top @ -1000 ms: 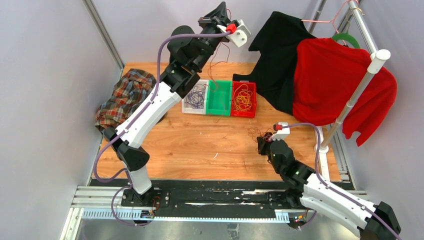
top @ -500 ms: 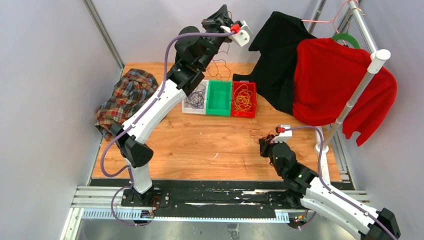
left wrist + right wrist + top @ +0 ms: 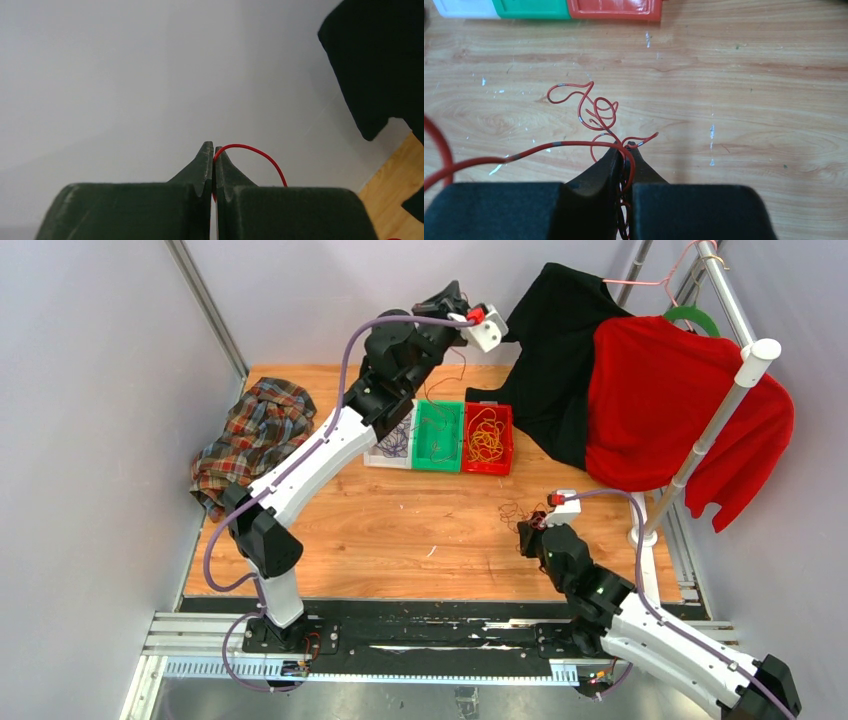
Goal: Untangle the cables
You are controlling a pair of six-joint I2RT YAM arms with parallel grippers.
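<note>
My left gripper (image 3: 448, 298) is raised high at the back, above the bins. It is shut on a thin dark red cable (image 3: 437, 390) that hangs down toward the green bin (image 3: 438, 455). In the left wrist view the fingers (image 3: 206, 165) are closed, and the red cable (image 3: 260, 156) arcs out of their tips. My right gripper (image 3: 522, 532) is low over the wooden table, shut on a small tangle of red cables (image 3: 510, 510). In the right wrist view the red curls (image 3: 596, 107) lie just beyond the gripper (image 3: 624, 147), and one strand runs off to the left.
A white bin with purple cables (image 3: 392, 437) and a red bin with yellow cables (image 3: 487, 437) flank the green bin. A plaid cloth (image 3: 250, 435) lies at the left edge. A black shirt (image 3: 560, 350) and a red shirt (image 3: 670, 400) hang on a rack (image 3: 720, 410) at the right.
My left arm has come down and a little to the right with the red cable, whose hanging end now dangles over the green bin. My right gripper has barely moved.
</note>
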